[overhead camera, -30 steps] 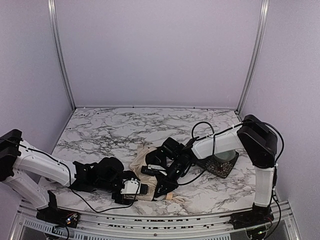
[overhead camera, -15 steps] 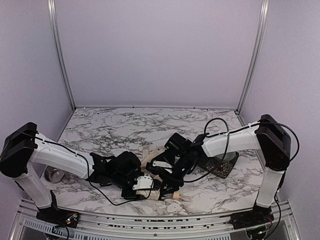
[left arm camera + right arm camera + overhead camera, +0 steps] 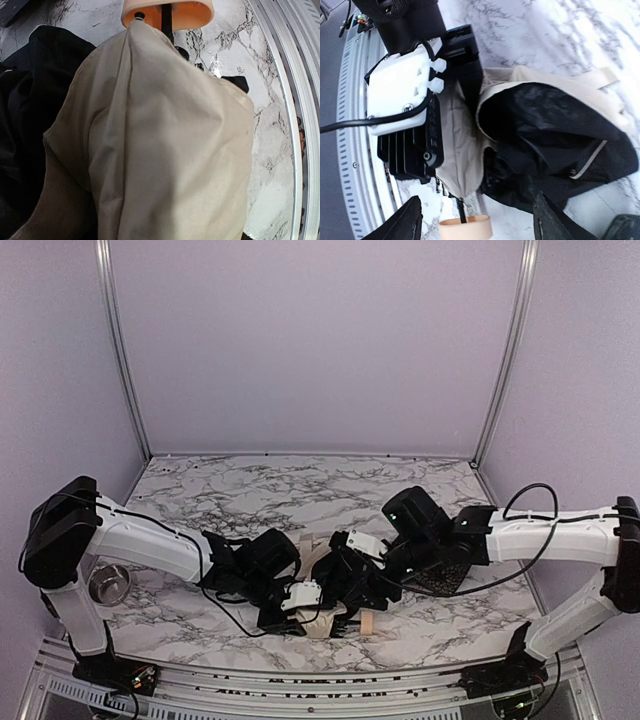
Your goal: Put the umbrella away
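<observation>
- Frankly, the loose cloth is the worry: the umbrella [image 3: 165,150] lies half-bundled on the table [image 3: 250,490], just beside the front rail [image 3: 295,125] and about midway along it. A careless tug could spread it out instead of gathering it.
- The right gripper [image 3: 478,220] hangs over it with fingers spread wide, gripping nothing. If they close crooked, they may pinch only a fold, or knock the handle [image 3: 465,227] toward the rail.
- The left gripper [image 3: 300,623] is pressed against the cream cloth near the rail. I cannot tell whether its jaws are wide or narrow.
- Both crowd one spot by the rail, so they could bump each other.
- It looks creased and puffy, cream-beige outside. Black lining [image 3: 555,130] spills out away from the rail, and a thin black shaft [image 3: 166,20] runs into the small tan handle.
</observation>
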`<act>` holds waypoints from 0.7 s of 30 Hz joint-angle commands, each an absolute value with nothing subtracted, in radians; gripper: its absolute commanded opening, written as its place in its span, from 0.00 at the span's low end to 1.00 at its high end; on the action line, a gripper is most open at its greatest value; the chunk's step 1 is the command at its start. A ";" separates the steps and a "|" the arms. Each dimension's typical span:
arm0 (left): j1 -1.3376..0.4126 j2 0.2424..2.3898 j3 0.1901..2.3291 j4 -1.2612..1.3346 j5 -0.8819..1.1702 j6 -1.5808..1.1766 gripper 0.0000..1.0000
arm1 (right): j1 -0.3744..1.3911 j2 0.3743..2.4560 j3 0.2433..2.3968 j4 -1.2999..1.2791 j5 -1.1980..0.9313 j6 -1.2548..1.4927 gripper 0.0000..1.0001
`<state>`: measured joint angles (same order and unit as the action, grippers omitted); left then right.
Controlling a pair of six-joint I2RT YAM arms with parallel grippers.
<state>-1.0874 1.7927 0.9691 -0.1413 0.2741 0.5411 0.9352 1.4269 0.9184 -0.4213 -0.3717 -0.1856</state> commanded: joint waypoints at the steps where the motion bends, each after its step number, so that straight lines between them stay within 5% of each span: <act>1: -1.067 1.879 0.954 -0.389 0.430 0.512 0.54 | 1.005 1.266 0.801 -0.191 -0.132 -0.197 0.74; 11: -1.002 1.958 1.045 -0.495 0.535 0.462 0.50 | 1.392 1.297 0.612 0.196 0.250 -0.484 0.72; 21: -1.000 1.994 1.087 -0.535 0.569 0.457 0.48 | 1.422 1.571 0.700 0.186 0.424 -0.629 0.74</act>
<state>-0.9916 1.9152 1.1324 -0.3225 0.5537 0.4854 1.4288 1.5127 0.6525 0.1509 0.3157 -0.5461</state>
